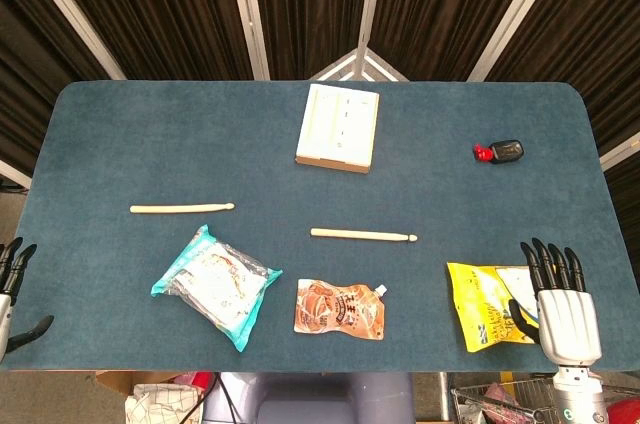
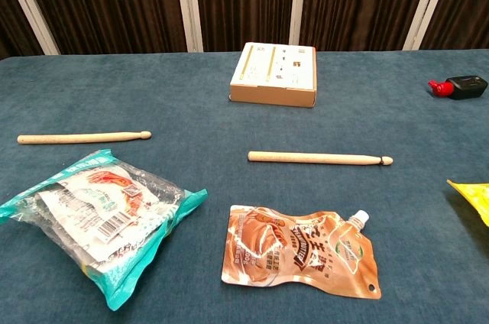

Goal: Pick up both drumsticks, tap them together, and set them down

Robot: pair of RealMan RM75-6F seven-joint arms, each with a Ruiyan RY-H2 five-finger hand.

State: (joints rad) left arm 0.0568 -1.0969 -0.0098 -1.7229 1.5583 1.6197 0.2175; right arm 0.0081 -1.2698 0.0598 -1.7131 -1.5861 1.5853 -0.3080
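Two pale wooden drumsticks lie flat on the blue table. The left drumstick (image 1: 182, 208) (image 2: 84, 137) lies at the left, its tip pointing right. Nearer the middle, the right drumstick (image 1: 363, 235) (image 2: 319, 158) also points right. My left hand (image 1: 12, 289) shows at the left edge of the head view, fingers apart, holding nothing, well left of the left drumstick. My right hand (image 1: 558, 299) hovers at the front right, fingers spread and empty, right of the other stick. Neither hand appears in the chest view.
A white box (image 1: 338, 127) (image 2: 273, 73) sits at the back centre. A teal snack bag (image 1: 215, 285) (image 2: 95, 217) and an orange pouch (image 1: 340, 309) (image 2: 302, 251) lie near the front edge. A yellow packet (image 1: 485, 304) (image 2: 474, 194) lies beside my right hand. A small black and red object (image 1: 500, 152) (image 2: 458, 86) rests back right.
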